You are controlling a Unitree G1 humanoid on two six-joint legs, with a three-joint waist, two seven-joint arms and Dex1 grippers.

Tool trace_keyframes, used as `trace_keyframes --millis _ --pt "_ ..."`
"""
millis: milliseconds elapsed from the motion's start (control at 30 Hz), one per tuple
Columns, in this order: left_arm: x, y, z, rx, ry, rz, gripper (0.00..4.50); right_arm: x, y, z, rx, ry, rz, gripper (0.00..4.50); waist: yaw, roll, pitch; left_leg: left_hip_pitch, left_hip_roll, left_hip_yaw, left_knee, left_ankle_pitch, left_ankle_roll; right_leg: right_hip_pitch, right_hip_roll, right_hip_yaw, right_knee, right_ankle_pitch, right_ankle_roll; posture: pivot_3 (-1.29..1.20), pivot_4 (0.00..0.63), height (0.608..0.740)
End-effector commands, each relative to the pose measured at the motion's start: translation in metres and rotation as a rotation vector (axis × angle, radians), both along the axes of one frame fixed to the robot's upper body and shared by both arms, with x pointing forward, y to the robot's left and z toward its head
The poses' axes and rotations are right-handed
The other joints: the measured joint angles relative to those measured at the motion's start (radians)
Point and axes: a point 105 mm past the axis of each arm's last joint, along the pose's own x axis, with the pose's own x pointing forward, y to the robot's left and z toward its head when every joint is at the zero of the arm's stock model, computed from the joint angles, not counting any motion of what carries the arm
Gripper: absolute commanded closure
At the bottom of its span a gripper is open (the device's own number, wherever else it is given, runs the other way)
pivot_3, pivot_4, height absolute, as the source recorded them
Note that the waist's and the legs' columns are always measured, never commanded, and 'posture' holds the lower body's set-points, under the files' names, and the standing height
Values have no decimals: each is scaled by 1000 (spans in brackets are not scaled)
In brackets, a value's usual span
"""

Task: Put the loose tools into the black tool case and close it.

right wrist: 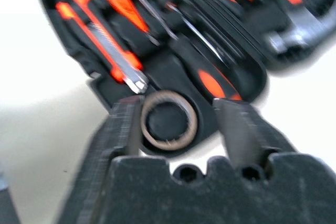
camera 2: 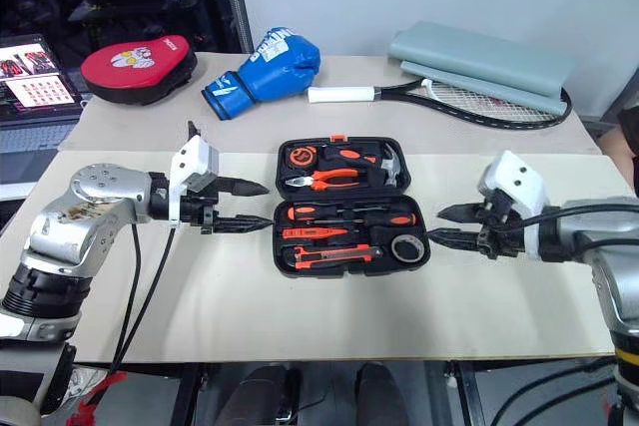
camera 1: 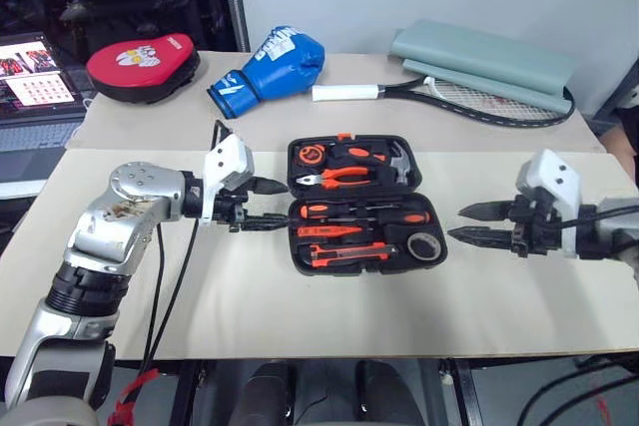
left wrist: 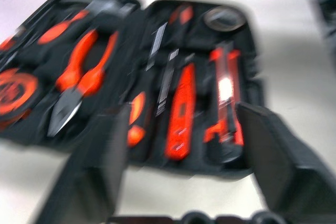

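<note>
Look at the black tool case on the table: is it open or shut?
Open. The black tool case lies flat with both halves spread, showing pliers, screwdrivers and tape roll in its recesses.

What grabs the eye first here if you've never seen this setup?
The open black tool case in the middle of the near table, its recesses filled with orange-and-black tools and a tape roll in its near right corner. Flanking it, the left tool sits at its left edge and the right tool just off its right edge, both with jaws apart and empty. On the far table lie a blue boxing glove, a red punch pad and a tennis racket.
</note>
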Motion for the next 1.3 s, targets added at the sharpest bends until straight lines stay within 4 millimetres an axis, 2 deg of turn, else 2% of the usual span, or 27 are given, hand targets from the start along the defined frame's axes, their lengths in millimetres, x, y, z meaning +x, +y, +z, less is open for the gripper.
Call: trace_keyframes --millis 33,100,167,200,333,500,600,733,800,967,1300 --pt "8 9 -14 62 -10 76 2927 11 -21 5 -9 -116 -120 3761 -2 0 0 0 0 0 0 0 0 0 0 0 0 0 0 0 150 736" --pt "11 13 -24 94 -5 106 3661 14 -23 -3 -4 -115 -135 4477 -2 0 0 0 0 0 0 0 0 0 0 0 1 0 0 0 150 736" --pt "13 14 -33 123 0 122 4358 19 -20 -11 -5 -112 -133 4500 -2 0 0 0 0 0 0 0 0 0 0 0 0 0 0 0 150 736" --pt "14 13 -35 119 11 126 4467 23 -18 -15 -14 -116 -130 4500 -2 0 0 0 0 0 0 0 0 0 0 0 0 0 0 0 150 736" --pt "14 1 -42 114 18 104 4467 35 -10 -32 -59 -107 -97 4500 -6 0 0 0 0 1 0 0 0 0 0 0 0 0 0 0 150 736" --pt "10 -15 -46 76 46 74 4467 50 -1 -40 -87 -105 -56 4500 -9 0 0 -1 0 0 0 0 0 -1 0 0 0 0 0 0 150 736" --pt "10 -17 -46 80 53 64 4467 61 5 -44 -94 -101 -25 4500 -11 0 0 0 0 0 0 0 0 -1 0 0 0 0 0 0 150 736" --pt "8 -19 -47 80 58 47 4467 66 12 -47 -106 -97 19 4500 -9 0 0 -1 0 0 0 0 0 -1 0 0 0 0 0 0 150 736" --pt "7 -21 -48 79 63 34 4467 64 18 -46 -97 -90 53 4500 -11 0 0 -1 0 0 0 0 0 -1 0 0 0 0 0 0 150 736" --pt "-5 -30 -48 71 78 -68 4467 45 36 -45 -70 -46 181 4500 -11 0 0 -1 0 0 -1 0 0 -1 0 0 0 0 0 0 150 736" --pt "-35 -11 -51 167 143 -224 4467 -3 53 -53 -41 4 248 4500 -17 0 0 -1 0 0 -5 0 0 -2 0 0 -2 0 0 0 150 736"
